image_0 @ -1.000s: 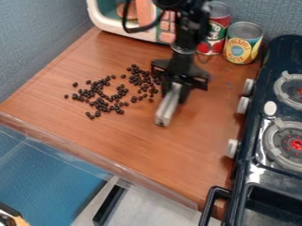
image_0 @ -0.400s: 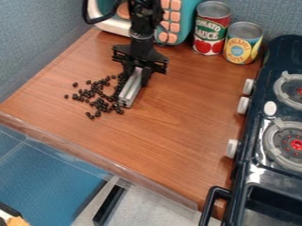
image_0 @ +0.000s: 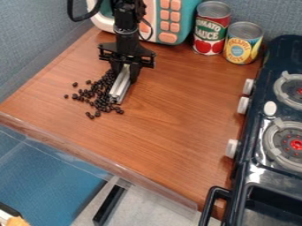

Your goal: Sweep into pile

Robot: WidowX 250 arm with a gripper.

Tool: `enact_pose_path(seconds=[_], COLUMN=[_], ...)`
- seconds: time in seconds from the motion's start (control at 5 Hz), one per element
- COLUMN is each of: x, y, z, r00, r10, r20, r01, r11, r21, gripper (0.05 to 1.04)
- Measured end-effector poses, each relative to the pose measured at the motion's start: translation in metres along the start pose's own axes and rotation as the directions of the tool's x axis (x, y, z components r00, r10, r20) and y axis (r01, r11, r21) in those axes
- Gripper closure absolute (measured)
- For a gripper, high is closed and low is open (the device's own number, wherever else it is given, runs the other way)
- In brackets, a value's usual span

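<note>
Many small black beans are on the brown table, left of the jaws in this view. Start at the far left, where a blue-gray wall stands well apart from the jaws. Way down in the low left corner, far below them, is a bit of something orange. Next come the beans. A few sit alone on the left side, and more are bunched up near the jaws, right beside the bar. Some sit a little lower than the bar's end. Far below the jaws, past the table's edge, is a long black handle.

Now the gripper. It hangs down over the table, and its jaws are clamped on the silver bar. The bar slants down from between them, with its low end next to the beans.

Up behind the jaws, and to their right, is a toy oven with pink buttons. Then come two cans, up and to the right of the jaws: a red can, then a yellow can just beside it. Well right of the jaws is a black stove with white knobs and round gray burners.
</note>
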State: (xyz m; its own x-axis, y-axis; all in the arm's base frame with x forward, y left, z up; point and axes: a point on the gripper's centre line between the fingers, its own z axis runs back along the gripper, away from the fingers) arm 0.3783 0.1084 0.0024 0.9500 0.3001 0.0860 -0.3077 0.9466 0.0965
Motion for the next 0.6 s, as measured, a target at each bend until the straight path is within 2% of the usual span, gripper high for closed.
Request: enact_pose_path(seconds=[0.2,0.6], x=[0.004,0.008], y=[0.022,0.05], z=[-0.001,-0.004], r00=[0.995,0.985], r10=[0.095,0.166], r20=[-0.01,-0.04], r01=[-0.095,-0.167], r11=[0.995,0.986], r21=[-0.016,-0.016], gripper=[0.678,0.678])
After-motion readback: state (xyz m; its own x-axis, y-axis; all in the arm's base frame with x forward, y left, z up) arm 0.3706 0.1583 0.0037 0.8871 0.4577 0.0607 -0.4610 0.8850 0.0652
